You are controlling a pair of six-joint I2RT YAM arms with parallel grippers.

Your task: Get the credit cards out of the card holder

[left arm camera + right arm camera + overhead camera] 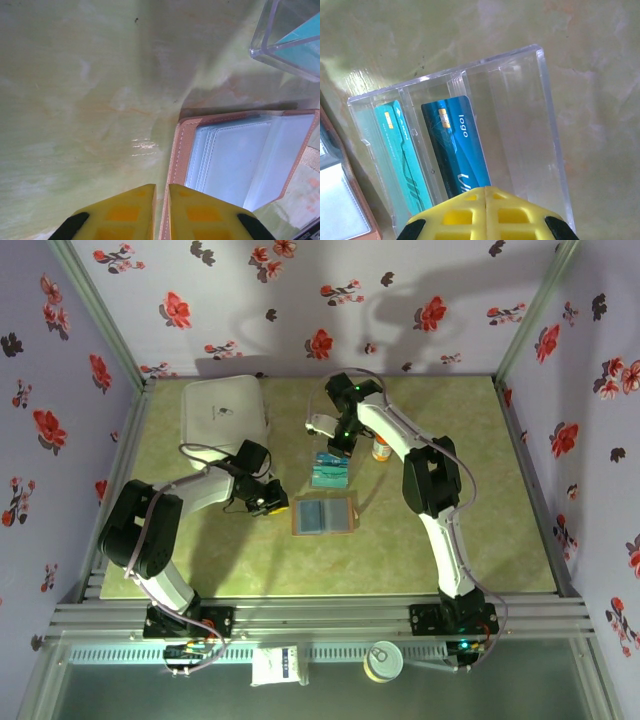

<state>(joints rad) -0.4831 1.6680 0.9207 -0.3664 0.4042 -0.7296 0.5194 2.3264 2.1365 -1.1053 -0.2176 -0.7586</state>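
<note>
On the table (480, 540), the card holder (324, 514) lies open, its left rim next to the slightly open left gripper (162, 195). Just beyond, teal and blue credit cards (460, 145) lie in a clear tray (540, 125); the right gripper (486, 195), fingers pressed together, sits over the blue one's end.

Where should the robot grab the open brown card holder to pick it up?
Probably its brown rim on the left edge, coming low from the left, just by where the left gripper waits, slightly open. The card holder lies open and flat, so that thin edge is the easiest part to squeeze.
</note>
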